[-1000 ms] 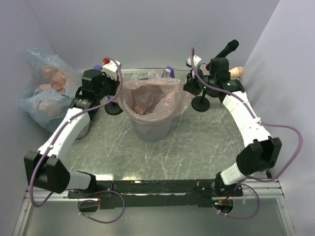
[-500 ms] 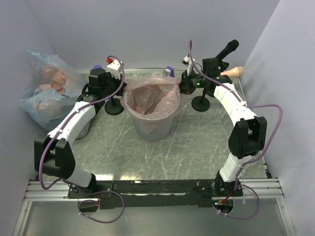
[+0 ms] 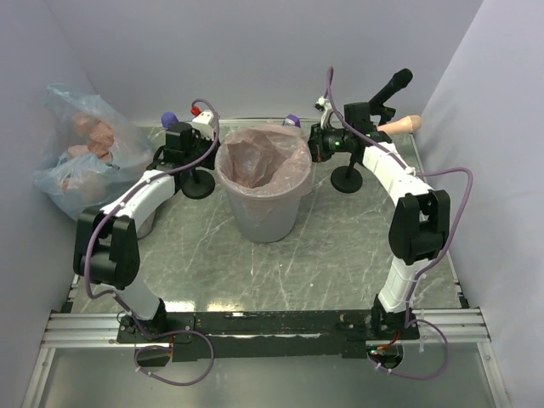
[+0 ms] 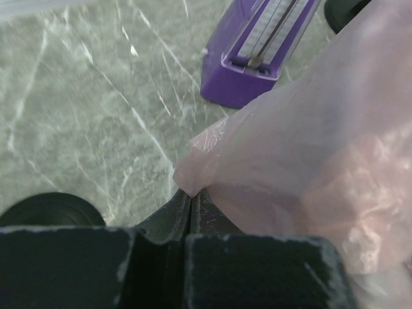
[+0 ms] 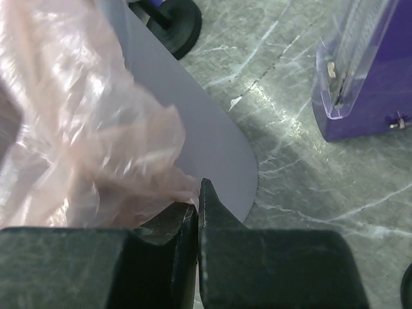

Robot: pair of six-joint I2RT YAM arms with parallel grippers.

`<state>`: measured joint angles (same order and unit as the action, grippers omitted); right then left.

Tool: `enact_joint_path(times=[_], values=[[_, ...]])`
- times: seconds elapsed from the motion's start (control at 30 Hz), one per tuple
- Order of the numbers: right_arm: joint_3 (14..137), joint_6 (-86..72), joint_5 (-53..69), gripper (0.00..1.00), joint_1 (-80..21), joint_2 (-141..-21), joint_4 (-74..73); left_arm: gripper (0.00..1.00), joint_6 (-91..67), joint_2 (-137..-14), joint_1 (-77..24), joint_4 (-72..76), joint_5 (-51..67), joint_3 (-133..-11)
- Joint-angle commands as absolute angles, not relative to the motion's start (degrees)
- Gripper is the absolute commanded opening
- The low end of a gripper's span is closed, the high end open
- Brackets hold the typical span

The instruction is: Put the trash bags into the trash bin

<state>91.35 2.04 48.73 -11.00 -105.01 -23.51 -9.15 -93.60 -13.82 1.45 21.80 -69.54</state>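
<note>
The grey trash bin point(image 3: 262, 212) stands mid-table with a pink translucent trash bag point(image 3: 259, 161) lining it, its edge draped over the rim. At the bin's left rim my left gripper point(image 3: 211, 151) is shut on the bag's edge. The left wrist view shows that gripper point(image 4: 191, 196) pinching a corner of the pink film point(image 4: 309, 148). My right gripper point(image 3: 313, 146) is at the right rim. In the right wrist view its jaws point(image 5: 198, 199) are closed on the bag's edge point(image 5: 84, 129), beside the bin's grey wall point(image 5: 199, 129).
A purple box point(image 3: 292, 121) sits behind the bin. Black round-based stands point(image 3: 197, 189) point(image 3: 347, 180) flank it, close to each gripper. A clear plastic bag of pinkish stuff point(image 3: 81, 157) lies at the far left. A grey bin point(image 3: 140, 223) stands partly behind the left arm.
Both grippers have moved down and closer together, and the bag's loose edge, spread wide before, now sits snug on the bin. The right jaws have closed further on the film.
</note>
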Motion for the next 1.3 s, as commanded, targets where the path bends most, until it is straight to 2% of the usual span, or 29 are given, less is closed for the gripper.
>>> enact_joint_path(times=[0.0,0.53,0.73,0.87,0.97,1.0,1.03,1.07,1.13,1.2,1.27], values=[[89.56,-1.15,46.32,0.03,-10.9,-104.94,-21.62,0.01,-11.69,-94.39,-13.89,3.08,22.59,-69.79],[79.89,1.49,41.76,0.0,-11.69,-98.79,-23.64,0.01,-8.53,-86.93,-13.97,0.09,18.55,-59.95],[77.44,3.95,39.2,0.0,-11.69,-96.51,-25.4,0.01,-6.42,-85.61,-12.75,-5.36,16.26,-58.72],[74.19,5.01,39.28,0.0,-11.69,-94.22,-24.87,0.01,-5.28,-82.45,-12.04,-2.74,16.96,-53.02],[72.51,5.89,39.29,0.05,-11.6,-92.29,-24.96,0.01,-3.7,-80.69,-11.87,-1.58,17.48,-50.45],[72.34,6.15,39.2,0.08,-11.25,-90.81,-24.96,0.05,-2.3,-79.99,-11.34,-1.76,19.49,-50.36],[72.33,6.5,39.2,0.13,-10.99,-89.75,-25.13,0.15,-1.24,-79.2,-11.08,-2.54,20.38,-50.54],[72.33,7.03,39.37,0.24,-10.64,-88.26,-25.48,0.26,-0.71,-78.15,-10.81,-2.98,20.65,-50.8],[72.51,8.6,40.51,0.39,-9.94,-85.79,-26.62,0.42,2.8,-75.16,-10.46,-3.78,20.48,-50.8],[73.03,11.76,40.7,0.47,-9.41,-83.24,-29.08,0.54,5.87,-70.86,-10.2,-5.18,19.52,-50.45],[72.69,14.57,40.34,0.5,-9.06,-79.91,-31.37,0.61,9.39,-66.38,-9.58,-7.37,18.37,-49.84]])
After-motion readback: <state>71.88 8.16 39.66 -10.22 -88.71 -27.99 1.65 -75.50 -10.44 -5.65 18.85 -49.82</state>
